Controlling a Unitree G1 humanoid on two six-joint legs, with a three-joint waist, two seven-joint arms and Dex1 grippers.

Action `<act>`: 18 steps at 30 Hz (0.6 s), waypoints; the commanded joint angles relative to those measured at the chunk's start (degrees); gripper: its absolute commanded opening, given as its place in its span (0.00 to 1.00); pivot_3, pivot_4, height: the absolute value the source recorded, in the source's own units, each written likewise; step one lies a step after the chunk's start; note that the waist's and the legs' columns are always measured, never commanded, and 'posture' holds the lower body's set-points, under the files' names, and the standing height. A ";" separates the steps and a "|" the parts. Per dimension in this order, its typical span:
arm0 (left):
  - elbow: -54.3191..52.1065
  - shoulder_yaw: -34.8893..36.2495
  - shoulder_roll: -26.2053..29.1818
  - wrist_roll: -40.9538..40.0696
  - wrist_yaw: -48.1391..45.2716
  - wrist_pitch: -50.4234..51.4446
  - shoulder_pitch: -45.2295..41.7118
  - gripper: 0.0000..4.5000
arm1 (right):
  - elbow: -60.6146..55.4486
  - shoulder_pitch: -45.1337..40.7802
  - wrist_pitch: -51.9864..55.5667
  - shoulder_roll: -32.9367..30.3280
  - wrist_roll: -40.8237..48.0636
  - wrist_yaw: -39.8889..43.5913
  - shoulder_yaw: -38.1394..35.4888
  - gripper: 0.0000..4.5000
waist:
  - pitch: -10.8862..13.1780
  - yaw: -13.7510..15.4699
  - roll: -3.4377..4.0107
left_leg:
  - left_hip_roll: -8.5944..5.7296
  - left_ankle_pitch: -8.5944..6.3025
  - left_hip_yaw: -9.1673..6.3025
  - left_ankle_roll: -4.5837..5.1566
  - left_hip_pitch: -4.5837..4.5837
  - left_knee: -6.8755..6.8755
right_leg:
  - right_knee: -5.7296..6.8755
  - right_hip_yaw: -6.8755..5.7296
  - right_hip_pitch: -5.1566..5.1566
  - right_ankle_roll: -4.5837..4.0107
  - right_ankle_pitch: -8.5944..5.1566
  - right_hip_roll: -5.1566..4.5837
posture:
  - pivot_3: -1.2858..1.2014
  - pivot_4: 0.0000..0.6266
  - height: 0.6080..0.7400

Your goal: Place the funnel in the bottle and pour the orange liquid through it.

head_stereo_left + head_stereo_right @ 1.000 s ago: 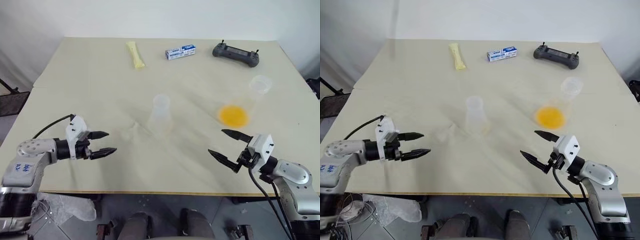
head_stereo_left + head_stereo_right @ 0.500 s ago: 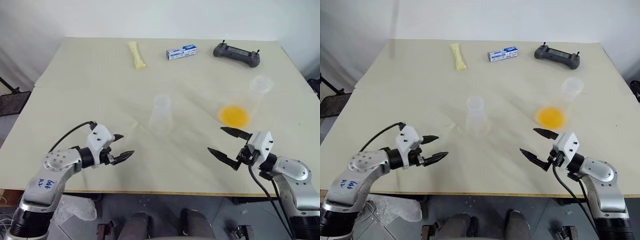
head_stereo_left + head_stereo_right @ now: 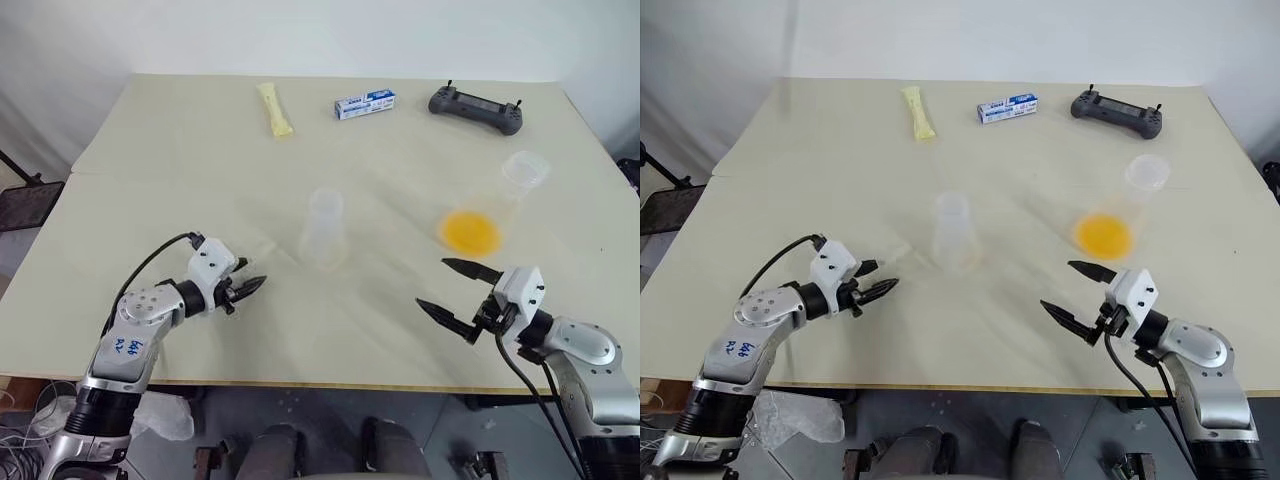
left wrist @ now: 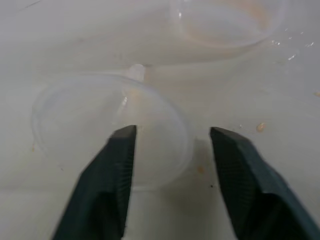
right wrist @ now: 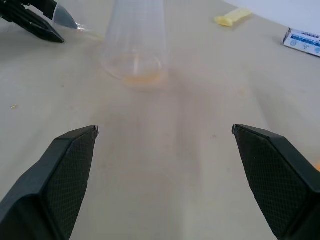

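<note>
The left gripper (image 3: 250, 289) has swung in toward the table's middle, narrowing its black fingers around the rim of the small clear plastic funnel (image 4: 107, 130), which lies beside the clear conical bottle (image 3: 324, 231). No writing on the blue-and-white box (image 3: 364, 104) can be read. The right gripper (image 3: 458, 290) hangs spread wide, empty, near the tall clear cup's orange liquid (image 3: 468, 232).

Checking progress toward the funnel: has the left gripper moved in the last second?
Yes. The left gripper has moved toward the bottle standing mid-table, and its jaws now flank the funnel.
</note>
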 commanded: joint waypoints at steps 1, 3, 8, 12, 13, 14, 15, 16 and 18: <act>-0.52 2.23 0.91 -2.55 -2.71 0.24 -0.97 0.29 | -1.58 -0.09 -0.88 -0.04 0.36 -0.43 -1.16 1.00 | 0.00 -0.02 0.00 | 0.00 0.00 0.00 0.00 0.01 0.00 | 0.00 0.00 0.00 0.00 0.00 0.00 | 0.52 0.24 1.00; -0.58 3.25 2.68 -3.96 -5.59 0.59 -1.53 0.14 | -1.38 -0.22 -0.97 -0.13 0.32 -0.45 -1.23 1.00 | 0.00 -0.01 0.00 | 0.01 0.00 0.00 0.00 0.01 0.00 | 0.01 0.00 0.00 0.00 0.00 0.00 | 0.52 0.24 1.00; 1.03 4.52 7.29 -7.46 -14.07 0.71 -4.07 0.01 | -0.72 -0.86 -1.10 -0.32 0.29 -0.21 -1.25 1.00 | 0.00 -0.01 0.00 | 0.00 0.00 -0.02 0.00 0.00 0.04 | 0.01 0.01 0.01 0.00 0.00 -0.01 | 0.52 0.24 1.00; 6.45 5.75 10.34 -9.12 -21.95 -4.57 -8.94 0.01 | 0.68 -2.25 -1.79 -0.36 0.07 0.27 -1.17 1.00 | 0.01 -0.04 0.00 | 0.02 0.00 0.00 0.00 0.01 0.03 | 0.00 -0.04 0.00 0.00 0.00 0.03 | 0.52 0.24 1.00; 7.99 5.97 10.44 -9.22 -22.58 -5.21 -10.32 0.01 | 0.96 -2.56 -1.94 -0.31 0.01 0.32 -1.13 1.00 | 0.01 -0.01 0.00 | 0.01 0.00 -0.01 0.00 0.00 0.03 | 0.00 -0.07 0.00 0.00 0.00 0.03 | 0.52 0.24 1.00; 10.61 6.27 10.55 -9.12 -23.16 -6.32 -12.81 0.01 | 1.16 -2.77 -2.10 -0.24 -0.06 0.34 -1.11 1.00 | 0.01 0.07 0.00 | 0.01 0.00 -0.01 0.00 0.00 0.03 | -0.01 -0.10 0.00 0.00 0.00 0.03 | 0.52 0.24 1.00; 13.51 6.63 10.76 -8.98 -23.86 -7.70 -15.65 0.01 | 1.22 -2.85 -2.28 -0.14 -0.09 0.27 -1.15 1.00 | 0.01 0.10 0.00 | 0.00 0.00 -0.02 0.01 -0.01 0.03 | 0.01 -0.14 0.00 0.00 0.00 0.02 | 0.52 0.24 1.00; 16.09 6.97 10.85 -8.97 -24.72 -9.04 -18.19 0.01 | 1.19 -2.82 -2.42 -0.08 -0.08 0.19 -1.19 1.00 | 0.01 0.06 0.00 | 0.00 0.01 -0.02 0.01 -0.02 0.04 | -0.01 -0.20 0.00 0.00 0.00 0.02 | 0.52 0.24 1.00; 19.59 7.18 10.78 -8.77 -26.18 -11.31 -21.70 0.01 | 0.95 -2.55 -2.60 -0.04 0.00 0.10 -1.28 1.00 | 0.01 -0.02 -0.01 | -0.02 0.01 -0.03 0.02 -0.04 0.06 | 0.02 -0.29 0.00 0.00 0.00 0.02 | 0.52 0.24 1.00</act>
